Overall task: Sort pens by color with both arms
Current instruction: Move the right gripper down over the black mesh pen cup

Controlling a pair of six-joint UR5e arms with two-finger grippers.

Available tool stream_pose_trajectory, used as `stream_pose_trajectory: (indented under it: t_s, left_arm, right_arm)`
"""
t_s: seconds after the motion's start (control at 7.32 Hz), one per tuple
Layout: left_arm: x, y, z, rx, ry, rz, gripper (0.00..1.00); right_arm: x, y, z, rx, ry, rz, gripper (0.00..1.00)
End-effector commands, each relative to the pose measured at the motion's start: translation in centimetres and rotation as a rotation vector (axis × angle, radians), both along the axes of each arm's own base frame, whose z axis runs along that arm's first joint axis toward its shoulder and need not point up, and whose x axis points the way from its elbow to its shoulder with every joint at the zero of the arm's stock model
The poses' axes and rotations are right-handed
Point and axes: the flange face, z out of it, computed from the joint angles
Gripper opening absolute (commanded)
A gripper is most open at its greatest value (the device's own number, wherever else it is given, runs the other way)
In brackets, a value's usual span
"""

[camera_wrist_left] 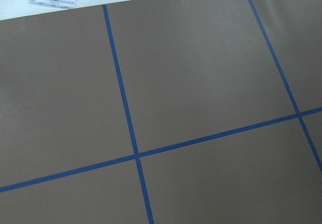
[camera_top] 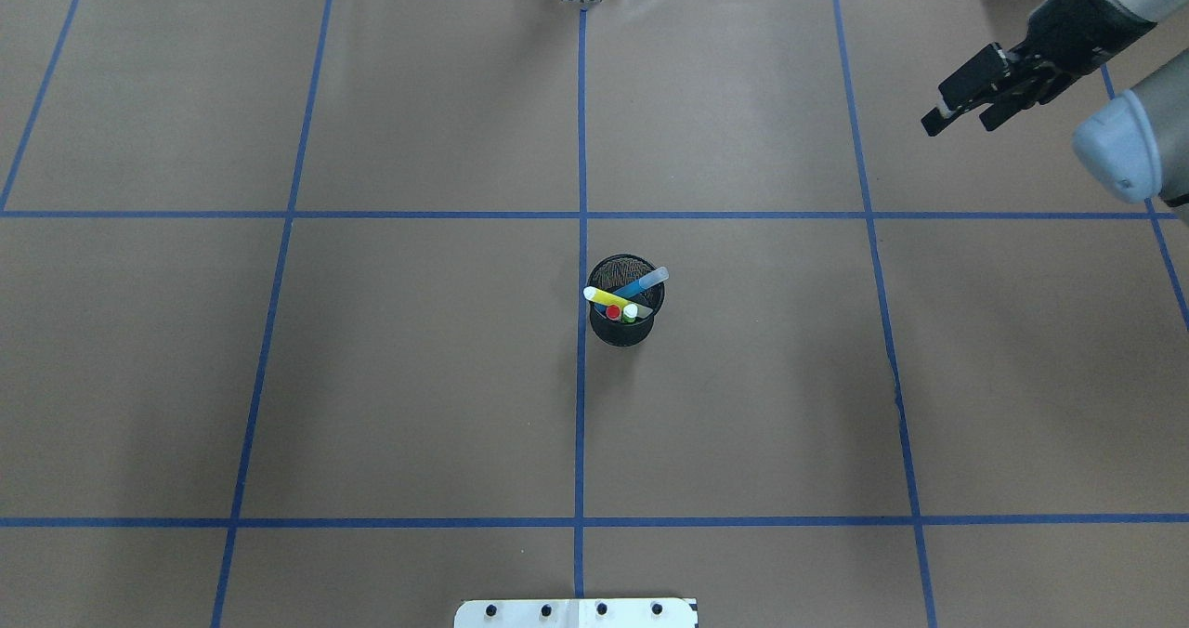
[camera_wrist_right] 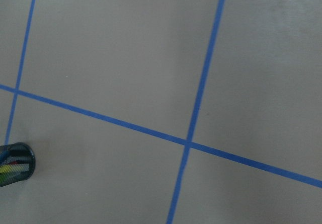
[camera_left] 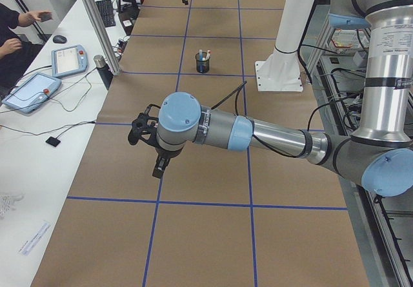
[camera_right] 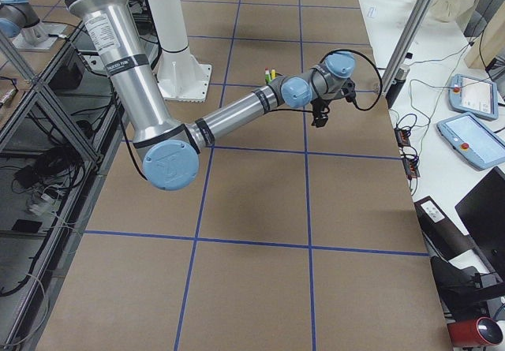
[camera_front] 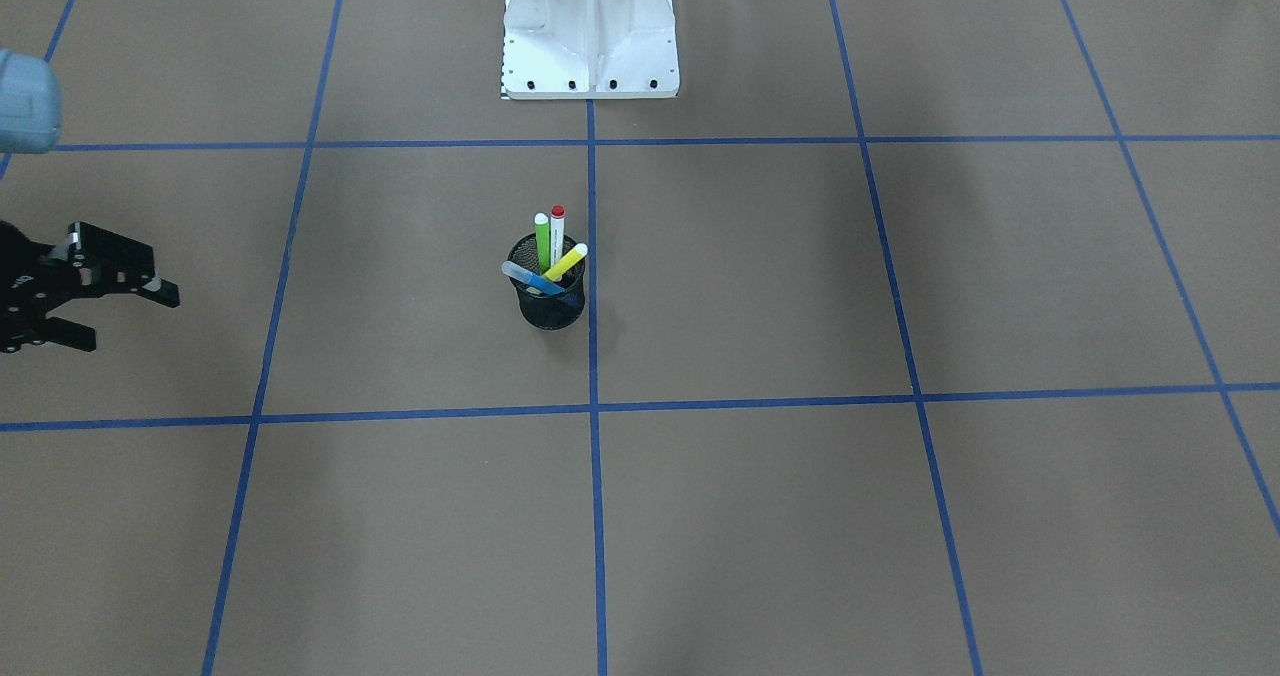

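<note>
Four pens stand together in a black mesh cup (camera_front: 550, 308) at the table's centre: a blue pen (camera_front: 530, 278), a yellow highlighter (camera_front: 566, 261), a lime green highlighter (camera_front: 542, 241) and a white pen with a red end (camera_front: 557, 228). From overhead the blue pen (camera_top: 644, 284) leans over the rim of the cup (camera_top: 622, 333). My right gripper (camera_top: 961, 124) hovers open and empty at the far right, well away from the cup; the front view shows this right gripper (camera_front: 130, 318) too. My left gripper (camera_left: 145, 138) shows only in the left side view, far from the cup (camera_left: 202, 63); I cannot tell its state.
The white pedestal (camera_front: 590, 41) stands behind the cup on the robot's side. Blue tape lines (camera_top: 581, 145) divide the brown table cover into squares. A side table with teach pendants (camera_left: 68, 60) and a person's hands borders the operators' side. An aluminium post (camera_left: 97, 26) rises at that edge.
</note>
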Motion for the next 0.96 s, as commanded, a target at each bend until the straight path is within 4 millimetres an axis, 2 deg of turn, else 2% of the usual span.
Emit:
stream_pose_trajectory:
  t_s: [0.0, 0.27, 0.41, 0.55, 0.68, 0.82]
  left_arm:
    - [0.4, -0.2, -0.2, -0.007, 0.004, 0.002, 1.00]
    - [0.6, -0.3, -0.1, -0.011, 0.005, 0.004, 1.00]
    - [0.6, -0.3, -0.1, -0.011, 0.005, 0.004, 1.00]
    - [0.6, -0.3, 0.0, -0.012, 0.005, 0.004, 1.00]
    - [0.6, -0.3, 0.0, -0.010, 0.003, 0.004, 1.00]
    - [0.6, -0.3, -0.1, -0.008, 0.004, 0.005, 1.00]
  right_arm:
    - [-6.3, 1.3, -4.0, -0.022, -0.019, -0.051, 0.98]
    - [-12.5, 2.8, -6.3, -0.012, -0.047, -0.086, 0.96]
    - [-16.0, 3.5, -7.7, -0.035, -0.040, -0.037, 0.97]
    - [-18.3, 3.8, -7.4, -0.071, -0.045, -0.008, 0.97]
    - [-19.4, 3.2, -7.6, -0.091, -0.064, 0.014, 0.97]
    - [-21.3, 2.9, -8.5, -0.122, -0.067, 0.033, 0.97]
